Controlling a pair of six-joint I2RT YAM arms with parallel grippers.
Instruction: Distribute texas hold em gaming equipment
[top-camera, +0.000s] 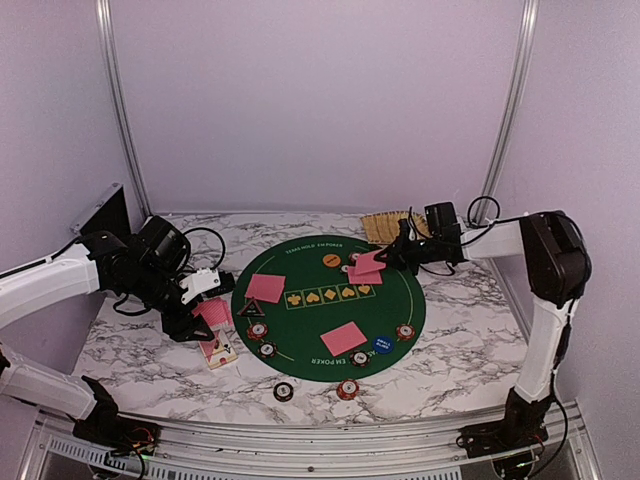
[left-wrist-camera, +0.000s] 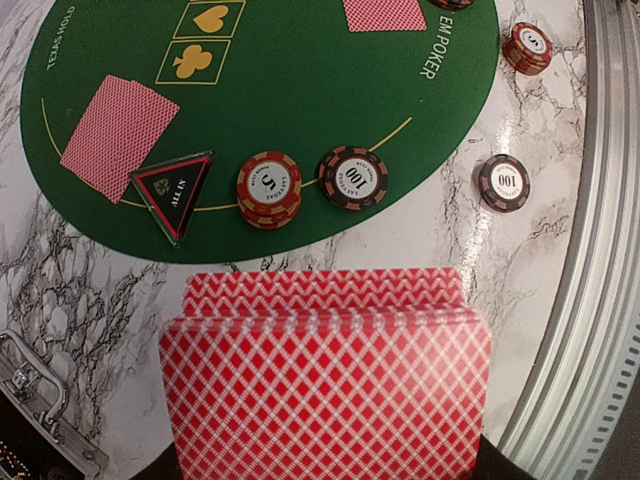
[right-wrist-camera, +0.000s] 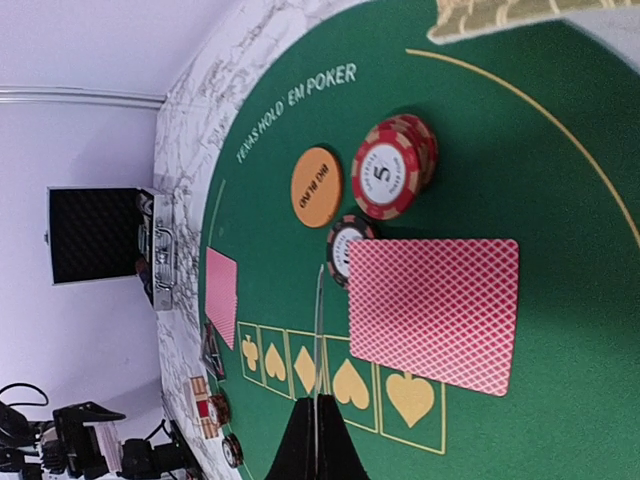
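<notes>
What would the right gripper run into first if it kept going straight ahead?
The right gripper, leading with its held card, would most likely meet the green mat by the suit boxes. The dark chip and orange button lie further along; depth is unclear.

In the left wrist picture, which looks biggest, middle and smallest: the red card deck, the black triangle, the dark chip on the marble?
1. Red diamond-backed card deck: biggest, though nearness to the camera inflates it.
2. Black triangle marker button.
3. Dark striped round chip on the marble: smallest.
</notes>
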